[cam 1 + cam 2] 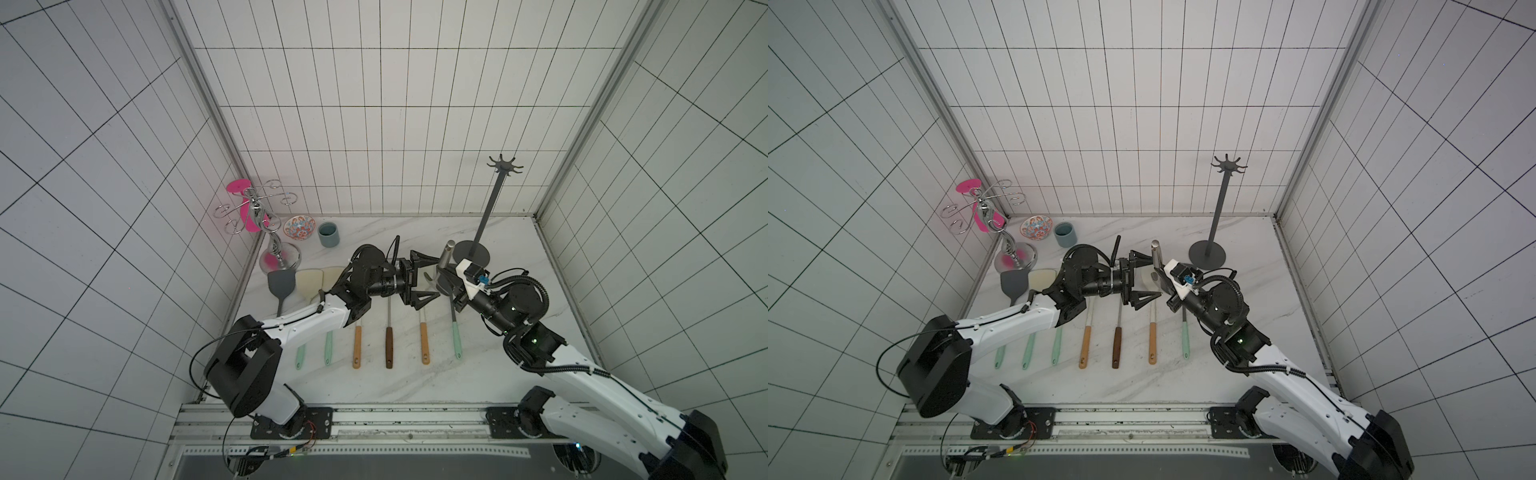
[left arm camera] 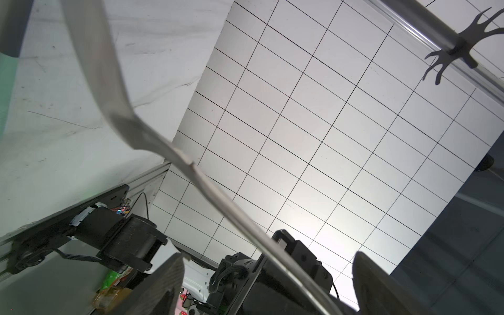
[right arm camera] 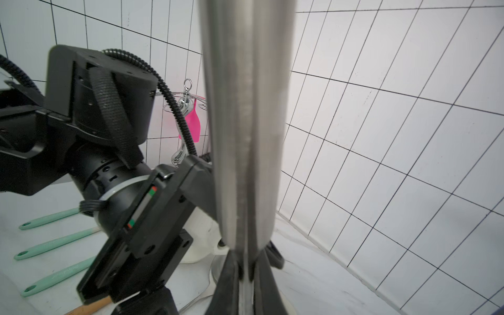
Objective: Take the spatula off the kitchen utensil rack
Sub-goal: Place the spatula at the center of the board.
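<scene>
Steel spatula (image 1: 446, 252) is clamped in closed right gripper (image 3: 246, 272); left gripper (image 1: 430, 277), at its 9 o'clock, is spread wide, nothing gripped; kitchen utensil rack (image 1: 488, 212) at 1 o'clock

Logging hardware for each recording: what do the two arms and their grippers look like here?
The left arm and right arm have white shells with black joints. The left gripper has black triangular open-frame fingers; the right gripper shows black tapered fingers. A black corrugated hose loops over the right arm, whose wrist carries a white mount with a blue connector.
</scene>
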`<state>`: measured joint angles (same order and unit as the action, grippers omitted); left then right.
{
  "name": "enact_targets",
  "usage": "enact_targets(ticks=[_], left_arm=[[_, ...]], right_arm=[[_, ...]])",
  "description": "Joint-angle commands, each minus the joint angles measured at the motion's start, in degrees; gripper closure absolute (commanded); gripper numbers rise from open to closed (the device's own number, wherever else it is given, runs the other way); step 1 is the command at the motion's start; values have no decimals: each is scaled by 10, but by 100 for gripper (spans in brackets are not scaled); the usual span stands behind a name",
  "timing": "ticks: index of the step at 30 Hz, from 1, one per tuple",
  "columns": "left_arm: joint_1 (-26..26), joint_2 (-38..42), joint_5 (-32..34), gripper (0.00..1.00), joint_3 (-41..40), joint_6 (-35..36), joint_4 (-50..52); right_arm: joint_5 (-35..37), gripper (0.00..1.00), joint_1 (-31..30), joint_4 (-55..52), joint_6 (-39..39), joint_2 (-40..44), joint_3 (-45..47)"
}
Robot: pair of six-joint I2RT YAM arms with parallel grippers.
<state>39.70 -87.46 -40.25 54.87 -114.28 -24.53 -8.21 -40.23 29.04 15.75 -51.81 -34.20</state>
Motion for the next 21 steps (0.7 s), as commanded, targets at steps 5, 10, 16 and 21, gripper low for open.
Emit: enact_targets(ticks=[5,10,16,21], left_arm=[[5,-23,-15,11,17,-78,-78],[2,-16,-11,34,13,-67,-62],[-2,-9,-10,53,24,-36,-18],[-2,-14,-13,74,34,-24,-10]], right_arm=[[37,100,-45,80,58,-15,26],[37,100,-49,80,64,-17,28],[35,100,-51,75,62,-10,31],[32,100,-53,70,61,-7,31]])
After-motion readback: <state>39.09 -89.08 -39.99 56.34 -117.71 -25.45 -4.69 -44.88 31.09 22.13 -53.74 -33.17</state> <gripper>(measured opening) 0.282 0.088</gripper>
